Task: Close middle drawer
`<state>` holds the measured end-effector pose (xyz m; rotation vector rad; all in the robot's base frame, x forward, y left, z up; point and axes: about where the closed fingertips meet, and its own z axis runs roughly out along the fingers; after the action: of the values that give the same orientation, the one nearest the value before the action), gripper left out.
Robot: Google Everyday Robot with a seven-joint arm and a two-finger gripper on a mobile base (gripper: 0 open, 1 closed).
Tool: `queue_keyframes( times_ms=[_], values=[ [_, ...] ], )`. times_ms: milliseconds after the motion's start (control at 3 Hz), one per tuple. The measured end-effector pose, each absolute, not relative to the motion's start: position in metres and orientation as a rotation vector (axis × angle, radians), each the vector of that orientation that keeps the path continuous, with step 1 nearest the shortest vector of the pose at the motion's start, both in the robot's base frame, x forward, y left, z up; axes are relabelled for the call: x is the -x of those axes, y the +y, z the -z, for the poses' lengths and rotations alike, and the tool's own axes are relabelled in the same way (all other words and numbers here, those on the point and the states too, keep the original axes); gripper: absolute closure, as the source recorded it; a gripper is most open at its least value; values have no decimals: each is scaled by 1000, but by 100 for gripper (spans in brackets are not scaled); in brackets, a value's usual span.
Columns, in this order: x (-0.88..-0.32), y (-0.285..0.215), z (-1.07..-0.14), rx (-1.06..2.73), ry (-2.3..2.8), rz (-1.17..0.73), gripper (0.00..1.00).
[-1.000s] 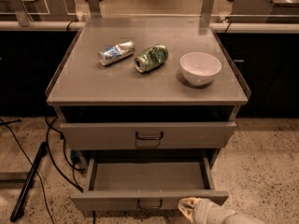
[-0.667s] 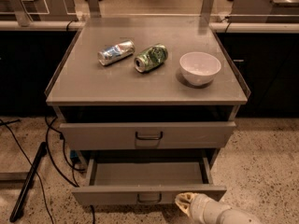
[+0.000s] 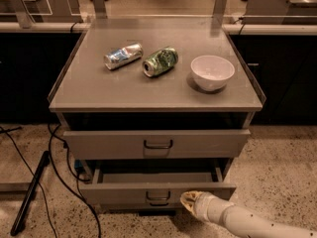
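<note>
The grey cabinet [image 3: 99, 93] has three drawers. The middle drawer [image 3: 119, 193] is pulled out partway, a shallow tray with a low front panel and a small dark loop handle [image 3: 158, 196]. My gripper [image 3: 188, 201] is low at the right of that front panel, touching it or very near it, on the end of my white arm [image 3: 237, 219] that comes in from the bottom right. The top drawer [image 3: 208, 143], with the taller front, stands slightly out above it. The third drawer is mostly hidden under the middle one.
On the cabinet top lie a silver crushed can [image 3: 123, 56], a green can [image 3: 159, 61] and a white bowl [image 3: 212, 72]. Black cables [image 3: 64, 172] and a black pole [image 3: 29, 192] lie on the speckled floor to the left. Dark counters stand behind.
The middle drawer has slid inward towards the cabinet. My gripper has moved forward with its front panel, from the bottom edge of the picture up towards the cabinet.
</note>
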<state>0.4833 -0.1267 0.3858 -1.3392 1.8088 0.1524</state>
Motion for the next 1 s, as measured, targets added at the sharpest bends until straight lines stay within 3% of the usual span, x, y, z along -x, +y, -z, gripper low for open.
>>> queue_keyframes(
  times_ms=[1000],
  values=[
    [-558,-126,-378,1328,1794,-91,100]
  ],
)
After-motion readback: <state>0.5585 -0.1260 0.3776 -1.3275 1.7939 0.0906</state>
